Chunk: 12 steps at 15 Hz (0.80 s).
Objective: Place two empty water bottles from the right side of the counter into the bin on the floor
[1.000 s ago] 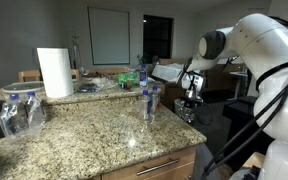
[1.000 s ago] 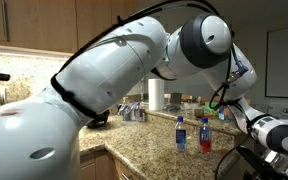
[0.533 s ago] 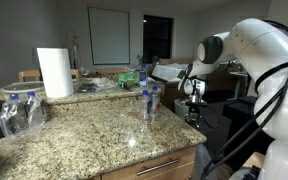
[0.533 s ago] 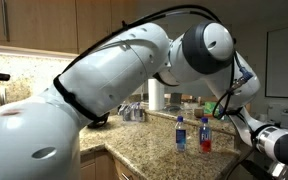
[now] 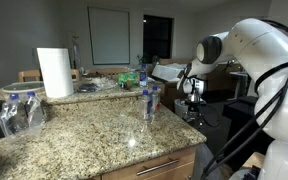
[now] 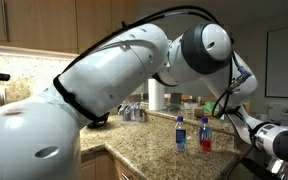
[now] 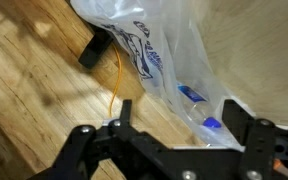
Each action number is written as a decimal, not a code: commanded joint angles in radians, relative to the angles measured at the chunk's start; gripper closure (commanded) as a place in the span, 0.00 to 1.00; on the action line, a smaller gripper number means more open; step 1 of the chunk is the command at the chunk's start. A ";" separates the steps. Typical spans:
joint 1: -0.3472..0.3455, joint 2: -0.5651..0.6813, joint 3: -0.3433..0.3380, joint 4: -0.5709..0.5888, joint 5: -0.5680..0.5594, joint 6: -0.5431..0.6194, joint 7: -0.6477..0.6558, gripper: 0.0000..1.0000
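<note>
In the wrist view my gripper (image 7: 184,122) points down with its jaws open and nothing between them. Below it a clear water bottle (image 7: 198,108) with a blue label and cap lies loose inside the bin's white plastic liner (image 7: 154,40). In an exterior view the gripper (image 5: 192,100) hangs beyond the right end of the granite counter (image 5: 84,140). Another small water bottle (image 5: 149,100) stands on the counter, and it also shows in the other exterior view as a water bottle (image 6: 180,131).
A paper towel roll (image 5: 54,72) and a shrink-wrapped pack of bottles (image 5: 19,112) stand at the counter's far side. A bottle with red liquid (image 6: 205,135) stands near the counter's end. On the wooden floor (image 7: 34,90) lie a black block (image 7: 96,50) and an orange cord (image 7: 114,85).
Over the last second the gripper sank slightly and shifted right past the counter's end. Since half a second ago the arm has kept moving.
</note>
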 commanded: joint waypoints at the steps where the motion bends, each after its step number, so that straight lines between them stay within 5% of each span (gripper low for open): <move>1: -0.014 -0.063 0.000 -0.021 -0.008 -0.045 -0.002 0.00; 12: 0.010 -0.628 -0.057 -0.461 -0.106 0.041 -0.274 0.00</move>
